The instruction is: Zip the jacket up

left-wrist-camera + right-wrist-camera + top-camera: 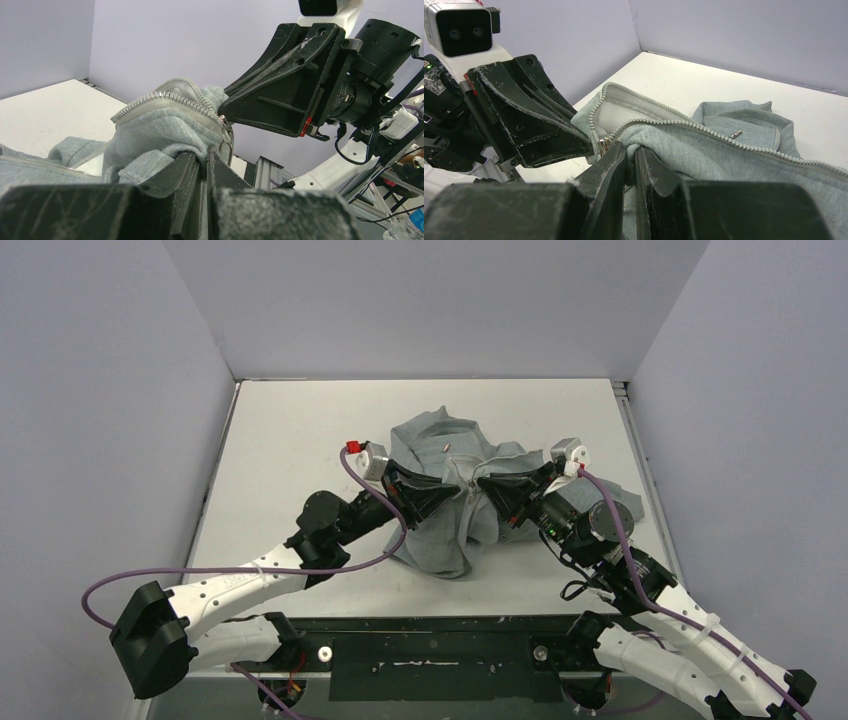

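While I pinch jacket (440, 540) at table (300, 440) centre, nearer right edge, left gripper (202, 165) clamps one front edge, right gripper (630, 155) other. Zipper teeth (704, 131) gape beyond slider (602, 145). My read: zipping barely begun, whole run left.
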`<move>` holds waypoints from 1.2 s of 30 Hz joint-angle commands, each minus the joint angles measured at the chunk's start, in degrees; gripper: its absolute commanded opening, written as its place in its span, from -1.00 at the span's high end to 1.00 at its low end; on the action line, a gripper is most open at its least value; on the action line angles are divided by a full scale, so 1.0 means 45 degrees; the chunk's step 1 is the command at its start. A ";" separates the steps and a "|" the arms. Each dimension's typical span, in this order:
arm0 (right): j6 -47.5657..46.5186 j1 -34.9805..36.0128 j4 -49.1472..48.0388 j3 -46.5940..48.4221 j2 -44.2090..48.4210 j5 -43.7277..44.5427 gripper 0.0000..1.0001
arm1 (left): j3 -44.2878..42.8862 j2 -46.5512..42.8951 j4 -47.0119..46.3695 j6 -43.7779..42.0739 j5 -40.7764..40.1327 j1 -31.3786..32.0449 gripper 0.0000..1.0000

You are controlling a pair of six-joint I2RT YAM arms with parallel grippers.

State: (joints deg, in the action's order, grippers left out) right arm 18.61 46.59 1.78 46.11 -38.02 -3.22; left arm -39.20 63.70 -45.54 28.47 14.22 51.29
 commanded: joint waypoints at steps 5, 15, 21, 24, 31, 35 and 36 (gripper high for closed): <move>-0.0121 0.0057 -0.0876 0.0257 0.0106 0.0194 1.00 | -0.0742 0.0138 -0.0556 0.0032 0.0526 0.0068 1.00; -0.0386 0.0057 -0.0435 0.0428 -0.0191 0.0190 1.00 | -0.0863 0.0083 -0.0323 -0.0064 0.0258 0.0121 1.00; -0.0482 0.0057 -0.0435 0.0418 -0.0189 0.0180 1.00 | -0.0888 0.0102 -0.0128 -0.0097 0.0139 0.0127 1.00; -0.0520 0.0057 -0.0057 0.0437 -0.0169 0.0200 1.00 | -0.0922 0.0085 0.0098 -0.0170 -0.0042 0.0126 1.00; -0.0730 0.0057 0.0135 0.0532 -0.0288 0.0245 1.00 | -0.1438 -0.0009 0.1494 -0.0820 -0.0580 0.0126 1.00; -0.0859 0.0057 0.0238 0.0574 -0.0445 0.0306 1.00 | -0.1874 0.0004 0.2407 -0.1131 -0.0579 0.0131 1.00; -0.0888 0.0057 0.0247 0.0574 -0.0483 0.0306 1.00 | -0.1919 0.0004 0.2527 -0.1163 -0.0567 0.0129 1.00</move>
State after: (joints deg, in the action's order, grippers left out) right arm 15.81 46.59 4.80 46.24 -39.35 -2.26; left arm -43.62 64.45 -36.12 25.71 12.64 51.68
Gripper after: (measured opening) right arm 0.106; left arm 0.048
